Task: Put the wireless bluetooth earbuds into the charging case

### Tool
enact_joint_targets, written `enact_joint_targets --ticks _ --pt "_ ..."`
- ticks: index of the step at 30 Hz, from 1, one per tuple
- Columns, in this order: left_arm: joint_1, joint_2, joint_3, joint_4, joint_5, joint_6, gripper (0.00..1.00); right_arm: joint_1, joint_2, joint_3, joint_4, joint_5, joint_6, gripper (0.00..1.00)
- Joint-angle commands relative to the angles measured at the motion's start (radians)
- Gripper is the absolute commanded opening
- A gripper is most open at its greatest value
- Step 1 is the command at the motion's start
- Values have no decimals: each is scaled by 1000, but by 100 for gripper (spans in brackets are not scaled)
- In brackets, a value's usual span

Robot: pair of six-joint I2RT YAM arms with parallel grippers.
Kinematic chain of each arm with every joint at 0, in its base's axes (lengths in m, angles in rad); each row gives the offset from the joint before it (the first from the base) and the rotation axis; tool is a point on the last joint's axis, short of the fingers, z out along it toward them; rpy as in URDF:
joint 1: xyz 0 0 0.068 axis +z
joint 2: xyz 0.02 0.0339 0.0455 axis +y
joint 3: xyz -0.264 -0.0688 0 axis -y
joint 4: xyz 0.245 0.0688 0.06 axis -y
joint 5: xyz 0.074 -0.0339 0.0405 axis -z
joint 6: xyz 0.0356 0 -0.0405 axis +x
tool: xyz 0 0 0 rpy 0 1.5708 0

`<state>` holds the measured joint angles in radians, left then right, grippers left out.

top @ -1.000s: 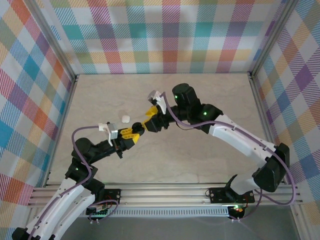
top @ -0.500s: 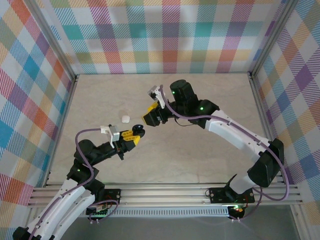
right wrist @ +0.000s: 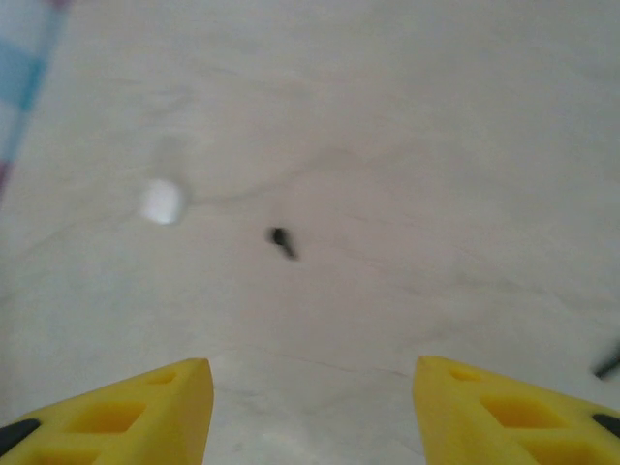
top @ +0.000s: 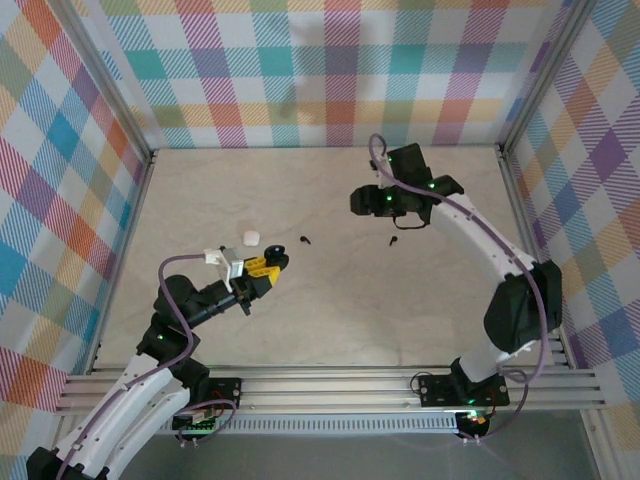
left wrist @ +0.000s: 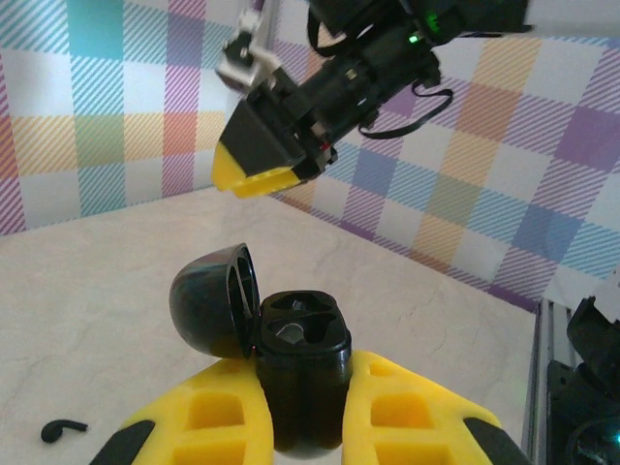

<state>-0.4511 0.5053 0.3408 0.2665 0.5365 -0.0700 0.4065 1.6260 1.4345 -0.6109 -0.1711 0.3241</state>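
Observation:
My left gripper (left wrist: 300, 426) is shut on the black charging case (left wrist: 301, 360) and holds it upright with its lid (left wrist: 213, 302) swung open to the left. The two wells show dark with a grey glint inside. From above, the left gripper (top: 268, 265) sits left of centre. One black earbud (top: 303, 240) lies on the table just beyond it, also seen as the earbud (left wrist: 60, 427) and the earbud (right wrist: 282, 240). A second black earbud (top: 393, 240) lies further right. My right gripper (right wrist: 312, 378) hangs open and empty above the table, back right of the case (top: 360, 202).
A small white rounded case (top: 250, 237) rests on the table behind the left gripper, and the white case (right wrist: 161, 201) shows blurred from the right wrist. Plaid walls close in the marble table (top: 330, 320) on three sides. An aluminium rail (top: 330, 385) runs along the near edge.
The right gripper has drawn away from the case, down and back to the right. Two black earbuds now lie uncovered on the table. The left gripper has kept hold of the case.

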Motion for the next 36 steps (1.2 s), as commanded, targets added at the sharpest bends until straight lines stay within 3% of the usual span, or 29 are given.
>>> enact_joint_targets --ticks 1,5,8,16,36 --pt "-6 19 4 4 13 36 0 -89 62 -38 -83 3 110 53" --pt "-6 55 33 -20 53 53 0 -190 151 -52 -78 -107 133 48" --pt "-6 74 44 -18 63 58 0 -225 206 -58 -68 -100 125 46" --pt "-6 104 45 16 53 60 0 -232 261 -101 -11 14 130 42" --pt "-6 212 79 40 91 80 0 -230 371 -92 40 -15 128 38"
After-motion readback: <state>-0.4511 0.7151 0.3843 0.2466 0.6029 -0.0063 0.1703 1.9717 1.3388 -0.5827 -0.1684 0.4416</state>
